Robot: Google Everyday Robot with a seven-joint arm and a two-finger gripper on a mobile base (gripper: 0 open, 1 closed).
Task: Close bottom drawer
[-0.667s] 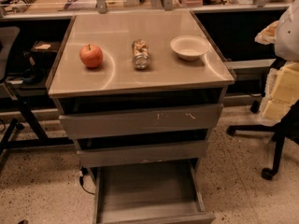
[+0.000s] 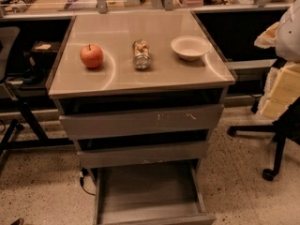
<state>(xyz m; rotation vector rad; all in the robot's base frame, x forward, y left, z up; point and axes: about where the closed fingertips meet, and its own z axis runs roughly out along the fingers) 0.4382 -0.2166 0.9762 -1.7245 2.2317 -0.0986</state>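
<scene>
Camera view looks down on the cabinet from the front. The bottom drawer (image 2: 150, 191) sits lowest, under the front edge of the worktop (image 2: 117, 32). It is pulled well out toward the viewer, so its flat grey tray lies bare and its plain front panel reaches the lower border of the view. That leaves the panel facing outward, so I judge it the natural face to push, square and toward the cabinet, to run the tray back in.

Above it, the middle drawer (image 2: 143, 154) and the top drawer (image 2: 140, 121), whose front carries pale scratches, each stand slightly proud of the frame, stepping back like stairs. Neither blocks the lowest drawer's travel.

On the worktop, an apple (image 2: 91, 56) rests toward the left edge. A jar (image 2: 140, 54) lies on its side near the middle, and a bowl (image 2: 190, 47) sits toward the right edge. All are well back from the front edge, so a gentle push should not disturb them.

I cannot tell from this view whether the tool is spread or pressed together. A chair base (image 2: 269, 172) stands on the floor to the right.
</scene>
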